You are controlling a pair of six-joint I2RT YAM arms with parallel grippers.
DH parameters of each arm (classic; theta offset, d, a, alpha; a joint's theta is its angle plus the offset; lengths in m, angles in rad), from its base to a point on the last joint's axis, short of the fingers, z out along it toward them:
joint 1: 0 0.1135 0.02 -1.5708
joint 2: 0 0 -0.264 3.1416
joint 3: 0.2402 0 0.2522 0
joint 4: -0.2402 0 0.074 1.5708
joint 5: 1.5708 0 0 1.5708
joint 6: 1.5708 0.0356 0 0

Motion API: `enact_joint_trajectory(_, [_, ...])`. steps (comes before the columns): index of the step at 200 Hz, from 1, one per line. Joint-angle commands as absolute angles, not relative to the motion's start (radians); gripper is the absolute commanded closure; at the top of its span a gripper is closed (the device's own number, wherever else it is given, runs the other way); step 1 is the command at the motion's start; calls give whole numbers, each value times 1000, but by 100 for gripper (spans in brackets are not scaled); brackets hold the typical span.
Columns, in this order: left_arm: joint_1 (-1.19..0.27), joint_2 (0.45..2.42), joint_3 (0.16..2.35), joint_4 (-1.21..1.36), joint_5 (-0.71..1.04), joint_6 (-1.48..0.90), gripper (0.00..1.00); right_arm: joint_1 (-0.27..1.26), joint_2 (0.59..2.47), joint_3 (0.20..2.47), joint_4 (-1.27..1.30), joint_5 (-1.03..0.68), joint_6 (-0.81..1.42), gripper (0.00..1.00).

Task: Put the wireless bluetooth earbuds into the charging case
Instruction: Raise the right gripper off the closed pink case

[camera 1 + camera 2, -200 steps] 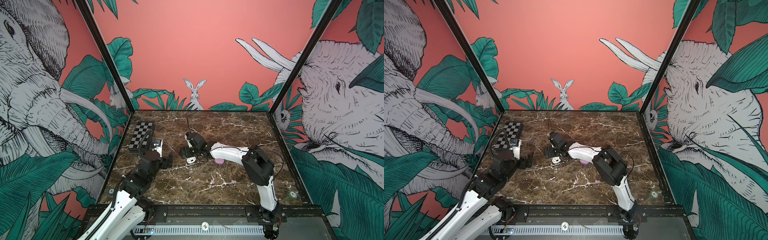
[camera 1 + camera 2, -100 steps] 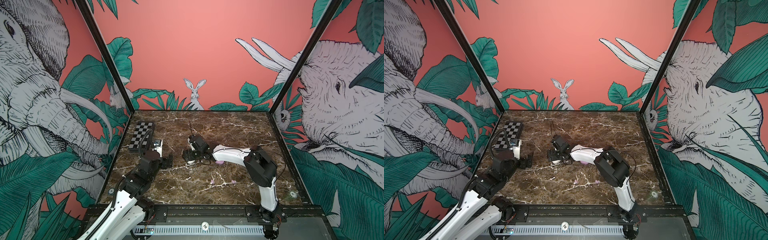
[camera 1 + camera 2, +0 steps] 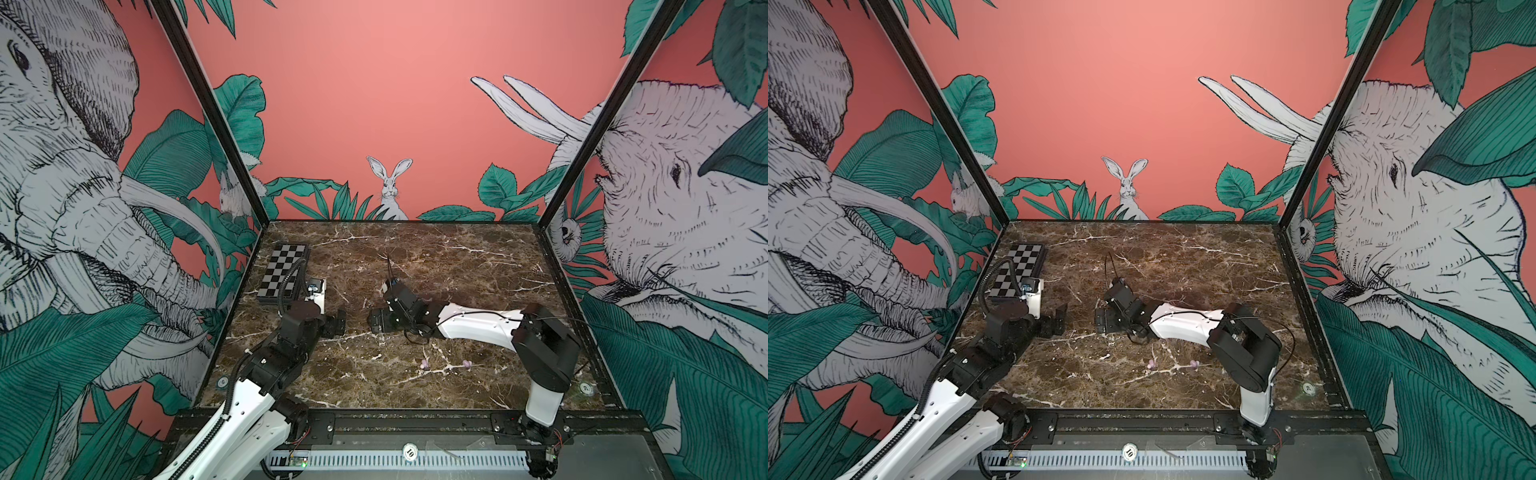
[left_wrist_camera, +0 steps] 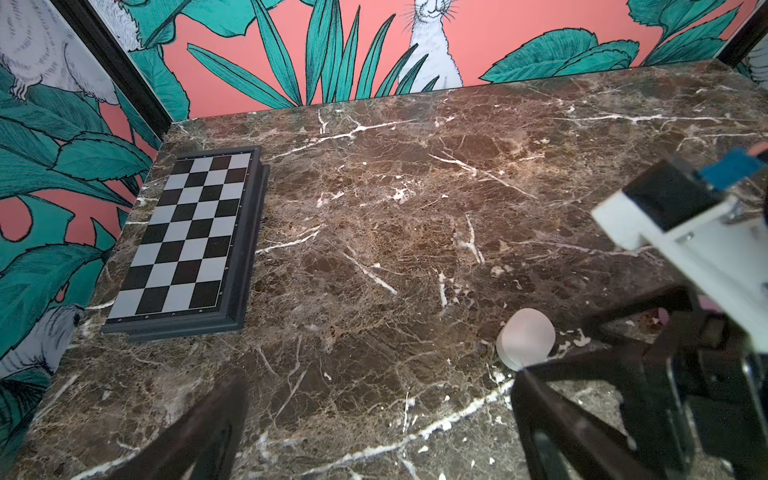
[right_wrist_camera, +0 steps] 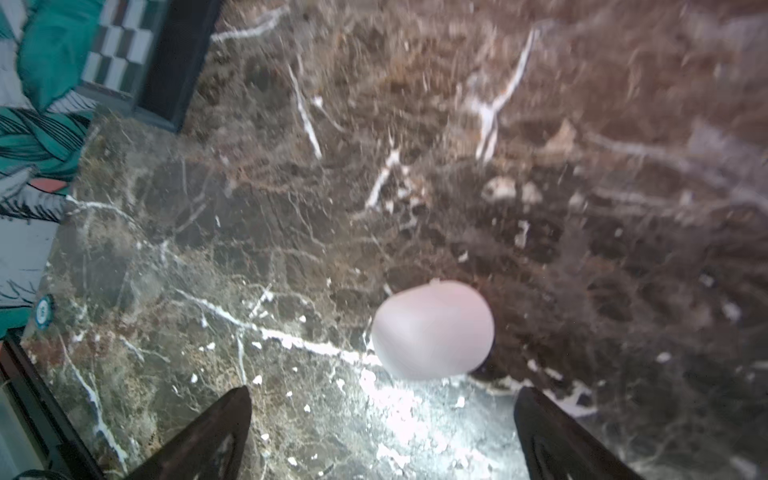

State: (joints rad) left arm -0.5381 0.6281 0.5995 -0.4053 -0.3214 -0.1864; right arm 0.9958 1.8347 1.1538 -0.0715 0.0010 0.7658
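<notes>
Brown, white-veined marble tabletop. Landmark: the folded black-and-grey chequered chessboard at its far left.

Left gripper: just in front of the chessboard, jaws wide apart, empty.

Right gripper: further right of the chessboard, jaws spread, gripping nothing.

Pale, smooth, pebble-shaped charging case: on the marble just ahead of the right fingertips, lid apparently shut.

Two tiny glossy lilac earbuds: loose, well right of the chessboard and nearer the robot.

Step, as judged: securing the case. Next: close squarely on it and open the lid before fetching buds.

Right gripper moved back toward the robot over white charging case; fingers spread wider.
</notes>
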Motion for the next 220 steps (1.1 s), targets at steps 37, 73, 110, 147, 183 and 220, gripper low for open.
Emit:
enact_joint_trajectory(37, [-541,624,620,-395,-321,-179,1,1043,1895,1183,-35,21,829,2])
enact_joint_trajectory(73, [-541,618,617,-396,-325,-180,1,1048,1930,1187,-1,17,856,2])
enact_joint_trajectory(110, [-540,620,617,-395,-324,-180,1,1050,1972,1214,11,-9,879,2])
enact_joint_trajectory(147, [-541,621,617,-396,-320,-181,1,1051,1989,1231,28,-13,884,2])
enact_joint_trajectory(183, [-541,623,617,-397,-319,-181,1,1058,2016,1259,46,-38,907,2])
enact_joint_trajectory(220, [-541,626,618,-396,-318,-180,1,1067,2033,1268,84,-58,949,2])
